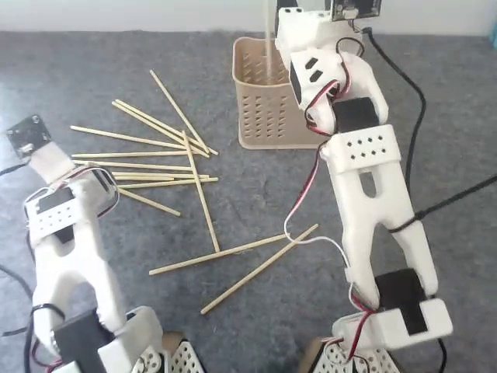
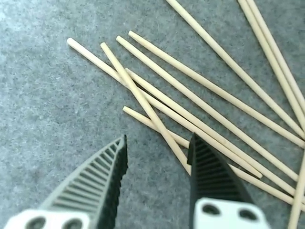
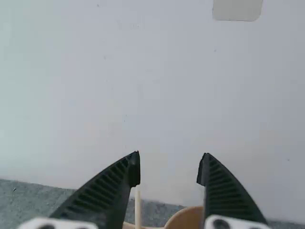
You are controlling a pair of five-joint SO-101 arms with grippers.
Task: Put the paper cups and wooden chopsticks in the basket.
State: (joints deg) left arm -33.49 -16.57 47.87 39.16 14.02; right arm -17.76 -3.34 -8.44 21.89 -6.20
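Observation:
Several wooden chopsticks (image 1: pixel 159 159) lie scattered on the grey carpet left of the beige basket (image 1: pixel 264 109); two more (image 1: pixel 256 260) lie nearer the front. One chopstick (image 1: pixel 269 39) stands upright in the basket. My left gripper (image 2: pixel 158 140) is open just above the left ends of the pile (image 2: pixel 190 109), one stick running between its fingers. My right gripper (image 3: pixel 170 162) is open over the basket's far side, facing the wall. The upright chopstick (image 3: pixel 137 207) rises beside one finger, untouched. The basket rim (image 3: pixel 183 217) shows below.
The right arm (image 1: pixel 365 163) stretches from the front right up to the basket. The left arm (image 1: pixel 62 249) stands at the left edge. Grey carpet (image 1: pixel 435 116) covers the whole table; a pale wall runs along the back.

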